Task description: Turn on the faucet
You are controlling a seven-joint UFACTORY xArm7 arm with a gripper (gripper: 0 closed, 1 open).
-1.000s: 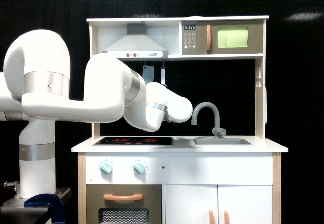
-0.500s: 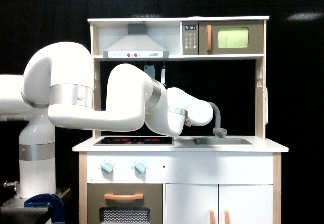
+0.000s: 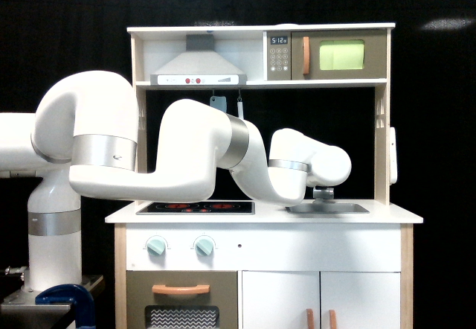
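Observation:
Only the base of the grey faucet (image 3: pixel 323 193) shows in the exterior view, standing at the back of the sink (image 3: pixel 327 208). Its curved spout is hidden behind my white wrist, which hangs right over it. No part of my gripper can be seen; the last arm segment blocks it, so its state is hidden. The arm reaches in from the exterior view's left, across the stove top, to the sink.
The toy kitchen has a black hob (image 3: pixel 195 207) left of the sink, two mint-green knobs (image 3: pixel 156 246) below, a range hood (image 3: pixel 198 68) and a microwave (image 3: pixel 338 54) on the shelf above. A side post (image 3: pixel 381 143) stands right of the sink.
The arm has swung steadily toward the exterior view's right, from over the hob to over the sink. The faucet's spout, visible a second ago, is now covered by the wrist.

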